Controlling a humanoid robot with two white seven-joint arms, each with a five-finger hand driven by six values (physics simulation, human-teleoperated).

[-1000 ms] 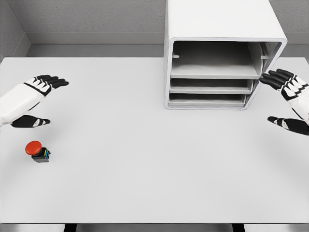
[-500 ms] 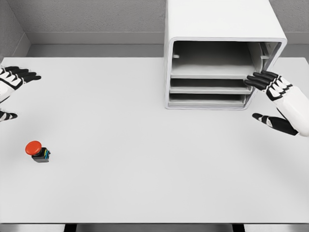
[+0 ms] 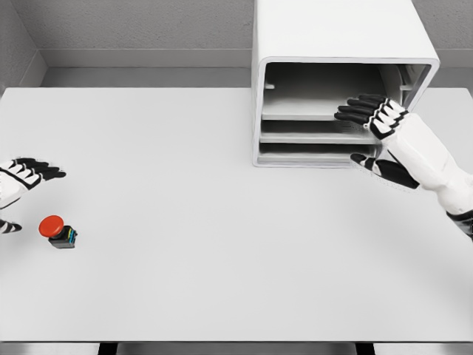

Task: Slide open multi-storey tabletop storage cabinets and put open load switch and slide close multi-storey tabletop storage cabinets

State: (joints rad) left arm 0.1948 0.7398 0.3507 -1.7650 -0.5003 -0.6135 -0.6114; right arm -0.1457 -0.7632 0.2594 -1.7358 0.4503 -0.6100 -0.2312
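Two open hands, one at the cabinet, one by the switch

Spread and empty, the right hand (image 3: 377,133) has its black fingers (image 3: 355,111) at the front of the storage cabinet (image 3: 344,44), over the edge of the upper tray (image 3: 310,111); its thumb lies below, before the lowest tray. At the picture's left edge, the left hand (image 3: 18,185) is open too, holding nothing. Just below and beside its fingertips, the red-capped load switch (image 3: 58,231) stands on the white table (image 3: 207,244), apart from them.
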